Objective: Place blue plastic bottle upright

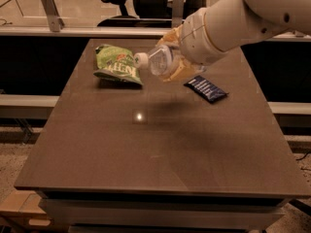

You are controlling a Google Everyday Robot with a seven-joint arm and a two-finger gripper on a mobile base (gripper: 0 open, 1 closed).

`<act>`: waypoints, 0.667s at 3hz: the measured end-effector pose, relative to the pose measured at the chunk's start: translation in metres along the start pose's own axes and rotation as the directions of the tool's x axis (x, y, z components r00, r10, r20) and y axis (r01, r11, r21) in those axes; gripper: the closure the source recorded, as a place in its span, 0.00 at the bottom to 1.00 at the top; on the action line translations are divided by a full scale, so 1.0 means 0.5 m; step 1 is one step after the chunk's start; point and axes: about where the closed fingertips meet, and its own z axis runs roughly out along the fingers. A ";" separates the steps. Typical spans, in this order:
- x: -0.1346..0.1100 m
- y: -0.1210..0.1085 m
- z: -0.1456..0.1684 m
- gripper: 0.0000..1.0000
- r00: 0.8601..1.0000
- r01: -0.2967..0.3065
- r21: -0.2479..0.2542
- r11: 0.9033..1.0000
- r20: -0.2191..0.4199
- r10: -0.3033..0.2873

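Observation:
The blue plastic bottle [158,60] is clear with a white cap pointing left. It is held in the air above the brown table [155,144], lying nearly level with the cap end a little raised. My gripper [174,57] is shut on the bottle's body, its tan fingers [177,73] wrapped over and under it. The white arm comes in from the upper right and hides the bottle's base and most of its label.
A green crinkled snack bag [116,64] lies at the table's back left, just left of the bottle cap. A small flat dark blue packet [205,89] lies right of the gripper. Office chairs and a rail stand behind the table.

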 end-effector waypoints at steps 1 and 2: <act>0.000 0.000 0.000 1.00 1.000 -0.002 0.000 1.000 0.000 0.002; -0.009 0.001 -0.008 1.00 0.996 -0.004 -0.003 1.000 0.086 0.005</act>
